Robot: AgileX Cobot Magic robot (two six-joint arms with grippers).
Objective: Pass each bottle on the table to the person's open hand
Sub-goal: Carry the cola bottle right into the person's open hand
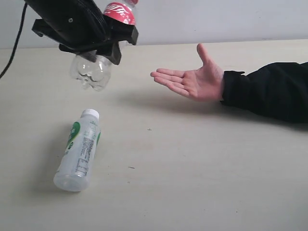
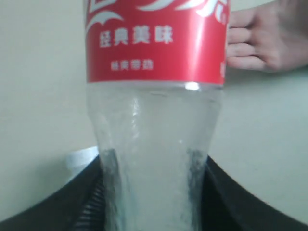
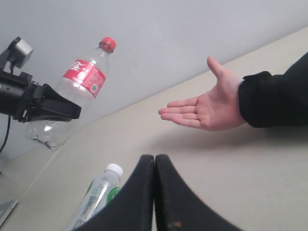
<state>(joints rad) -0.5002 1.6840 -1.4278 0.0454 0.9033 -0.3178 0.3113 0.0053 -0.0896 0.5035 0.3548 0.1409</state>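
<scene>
Closest, right gripper (image 3: pixel 154 161) is fully closed, fingers pressed together, holding nothing. Next, white-green bottle (image 1: pixel 77 151) lies on its side on the cream counter (image 1: pixel 202 183), white cap pointing away from the exterior camera. Further back, left gripper (image 1: pixel 120 45) is clamped round the lower body of the clear red-labelled bottle (image 1: pixel 94 72), jaws spread to its width. That bottle hangs tilted in the air, red cap up, off the counter. Near it but apart, person's open hand (image 1: pixel 192 82) waits palm up, fingers toward the bottle, arm in black sleeve (image 1: pixel 269 91).
</scene>
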